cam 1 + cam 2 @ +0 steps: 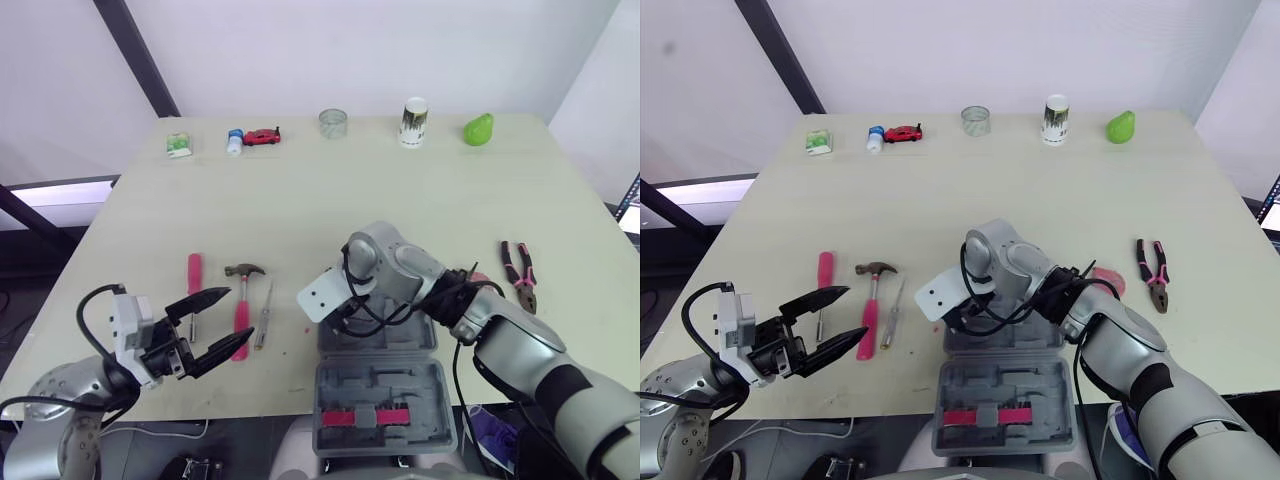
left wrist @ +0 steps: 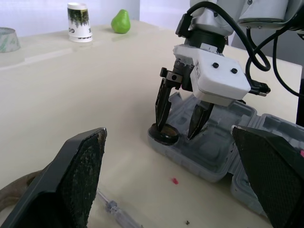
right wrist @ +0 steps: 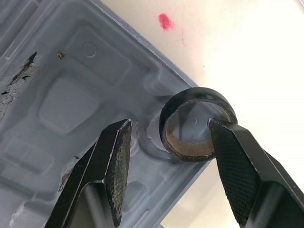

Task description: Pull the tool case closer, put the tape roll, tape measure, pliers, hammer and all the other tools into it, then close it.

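Observation:
The grey tool case [image 1: 345, 385] lies open at the table's front edge, with pink-red pieces in its near half. A black tape roll [image 3: 197, 124] rests in a recess at the case's far left corner. My right gripper [image 3: 169, 124] hangs open just above it, one finger over the roll and the other beside it. Near the front left edge my left gripper [image 1: 232, 318] is open and empty, beside the pink-handled hammer [image 1: 242, 305]. A pink-handled screwdriver [image 1: 194, 275] and a thin tester pen [image 1: 264, 318] lie near the hammer. The pliers [image 1: 519, 275] lie to the right, with a pink object [image 1: 1108, 280] partly hidden behind my right arm.
Along the table's far edge stand a green box [image 1: 178, 145], a small bottle [image 1: 234, 141], a red toy car [image 1: 262, 136], a clear roll [image 1: 333, 123], a paper cup [image 1: 414, 122] and a green pear [image 1: 478, 129].

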`<state>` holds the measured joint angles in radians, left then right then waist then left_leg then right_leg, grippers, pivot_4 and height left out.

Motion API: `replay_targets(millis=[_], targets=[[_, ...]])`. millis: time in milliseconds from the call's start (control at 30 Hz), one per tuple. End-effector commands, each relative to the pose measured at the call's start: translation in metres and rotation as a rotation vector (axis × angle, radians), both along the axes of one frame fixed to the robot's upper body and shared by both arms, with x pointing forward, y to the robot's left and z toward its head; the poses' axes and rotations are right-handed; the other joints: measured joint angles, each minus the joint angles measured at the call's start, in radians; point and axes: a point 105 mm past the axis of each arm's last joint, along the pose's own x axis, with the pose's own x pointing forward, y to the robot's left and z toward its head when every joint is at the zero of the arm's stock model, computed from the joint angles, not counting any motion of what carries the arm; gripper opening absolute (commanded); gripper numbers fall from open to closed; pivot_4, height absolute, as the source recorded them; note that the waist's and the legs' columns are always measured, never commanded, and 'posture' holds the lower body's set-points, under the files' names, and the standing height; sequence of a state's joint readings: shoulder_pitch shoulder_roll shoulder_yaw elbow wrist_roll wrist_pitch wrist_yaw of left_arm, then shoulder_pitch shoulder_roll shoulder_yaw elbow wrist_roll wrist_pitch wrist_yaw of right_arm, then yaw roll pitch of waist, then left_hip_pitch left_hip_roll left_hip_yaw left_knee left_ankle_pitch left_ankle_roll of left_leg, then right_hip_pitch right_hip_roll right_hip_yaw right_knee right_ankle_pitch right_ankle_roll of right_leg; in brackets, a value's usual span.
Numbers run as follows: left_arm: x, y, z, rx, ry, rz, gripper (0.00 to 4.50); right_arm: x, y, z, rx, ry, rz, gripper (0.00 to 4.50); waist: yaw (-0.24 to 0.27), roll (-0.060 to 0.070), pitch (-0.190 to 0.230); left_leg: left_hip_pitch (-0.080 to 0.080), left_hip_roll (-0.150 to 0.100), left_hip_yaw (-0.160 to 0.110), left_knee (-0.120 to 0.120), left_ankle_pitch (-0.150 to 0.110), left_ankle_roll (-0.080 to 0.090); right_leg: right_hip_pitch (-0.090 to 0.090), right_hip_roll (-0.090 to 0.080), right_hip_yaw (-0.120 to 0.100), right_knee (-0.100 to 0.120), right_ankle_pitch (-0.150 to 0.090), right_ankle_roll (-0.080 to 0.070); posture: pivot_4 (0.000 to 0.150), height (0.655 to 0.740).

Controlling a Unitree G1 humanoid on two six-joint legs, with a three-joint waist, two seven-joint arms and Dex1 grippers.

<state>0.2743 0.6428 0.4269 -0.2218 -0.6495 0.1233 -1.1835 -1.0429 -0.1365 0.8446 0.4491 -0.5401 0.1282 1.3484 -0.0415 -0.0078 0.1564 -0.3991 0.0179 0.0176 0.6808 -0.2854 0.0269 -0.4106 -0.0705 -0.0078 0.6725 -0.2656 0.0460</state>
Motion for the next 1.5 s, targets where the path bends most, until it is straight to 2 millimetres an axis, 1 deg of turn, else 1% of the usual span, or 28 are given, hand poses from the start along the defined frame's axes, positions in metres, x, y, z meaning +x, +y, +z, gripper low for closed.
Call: replay_targets(millis=[33, 100, 133, 200, 267, 400, 633, 833, 1033, 1200, 1500], targets=[[0.001, 0.000, 0.004, 0.014, -0.020, -0.011, 4.50, -0.005, 0.006, 0.016, 0.054, 0.018, 0.009, 2.69, 0.000, 0.000, 0.000, 0.000, 0.000, 0.000, 0.000, 0.000, 0.000, 0.000, 0.000, 0.000, 0.000, 0.000, 0.000, 0.150, 0.7400], [0.001, 0.000, 0.004, 0.012, -0.018, -0.015, 4.50, -0.005, 0.007, 0.025, 0.078, 0.023, 0.002, 2.69, 0.000, 0.000, 0.000, 0.000, 0.000, 0.000, 0.000, 0.000, 0.000, 0.000, 0.000, 0.000, 0.000, 0.000, 0.000, 0.150, 0.7400], [0.002, 0.000, 0.003, 0.012, -0.017, -0.018, 4.50, -0.004, 0.007, 0.034, 0.089, 0.024, -0.006, 2.69, 0.000, 0.000, 0.000, 0.000, 0.000, 0.000, 0.000, 0.000, 0.000, 0.000, 0.000, 0.000, 0.000, 0.000, 0.000, 0.150, 0.7400], [0.003, 0.000, 0.003, 0.012, -0.015, -0.022, 4.50, -0.002, 0.005, 0.045, 0.093, 0.026, -0.016, 2.69, 0.000, 0.000, 0.000, 0.000, 0.000, 0.000, 0.000, 0.000, 0.000, 0.000, 0.000, 0.000, 0.000, 0.000, 0.000, 0.150, 0.7400], [0.003, 0.000, 0.003, 0.012, -0.013, -0.026, 4.50, -0.001, 0.003, 0.048, 0.092, 0.029, -0.027, 2.69, 0.000, 0.000, 0.000, -0.001, 0.000, 0.000, 0.000, 0.000, 0.000, 0.000, 0.000, 0.000, 0.000, 0.000, 0.000, 0.150, 0.7400], [0.004, 0.001, 0.003, 0.012, -0.011, -0.034, 4.50, 0.001, 0.001, 0.045, 0.087, 0.034, -0.045, 2.69, -0.001, 0.000, 0.000, -0.001, 0.000, -0.001, -0.001, 0.000, 0.000, 0.000, 0.000, 0.000, 0.000, 0.000, 0.000, 0.150, 0.7400], [0.002, 0.002, 0.003, 0.015, -0.006, -0.040, 4.50, -0.002, 0.000, 0.040, 0.084, 0.057, -0.061, 2.69, -0.001, 0.000, 0.000, -0.001, 0.000, 0.000, -0.002, 0.000, 0.000, 0.000, -0.001, 0.000, -0.001, 0.000, 0.000, 0.150, 0.7400], [0.003, 0.002, 0.004, 0.015, -0.004, -0.044, 4.50, -0.007, 0.006, 0.038, 0.102, 0.088, -0.075, 2.69, -0.002, 0.000, 0.000, -0.001, 0.000, -0.001, -0.002, 0.000, 0.000, -0.001, -0.001, 0.000, -0.001, 0.000, 0.000, 0.150, 0.7400], [0.003, 0.001, 0.004, 0.018, -0.003, -0.049, 4.50, -0.005, 0.010, 0.034, 0.113, 0.090, -0.088, 2.69, -0.002, 0.000, 0.000, -0.001, 0.000, -0.001, -0.004, 0.000, 0.000, -0.001, -0.002, 0.002, -0.001, 0.000, -0.001, 0.150, 0.7400], [0.003, 0.001, 0.005, 0.019, -0.002, -0.050, 4.50, -0.004, 0.011, 0.030, 0.119, 0.098, -0.103, 2.69, -0.002, 0.000, 0.000, -0.001, 0.000, -0.001, -0.005, 0.000, 0.000, -0.002, -0.002, 0.002, -0.002, 0.000, -0.001, 0.150, 0.7400], [0.003, 0.001, 0.004, 0.019, 0.001, -0.048, 4.50, -0.007, 0.010, 0.027, 0.122, 0.135, -0.121, 2.69, -0.002, 0.000, 0.000, -0.001, 0.000, -0.001, -0.009, 0.001, -0.001, -0.002, -0.002, 0.002, -0.005, 0.000, -0.001, 0.150, 0.7400]])
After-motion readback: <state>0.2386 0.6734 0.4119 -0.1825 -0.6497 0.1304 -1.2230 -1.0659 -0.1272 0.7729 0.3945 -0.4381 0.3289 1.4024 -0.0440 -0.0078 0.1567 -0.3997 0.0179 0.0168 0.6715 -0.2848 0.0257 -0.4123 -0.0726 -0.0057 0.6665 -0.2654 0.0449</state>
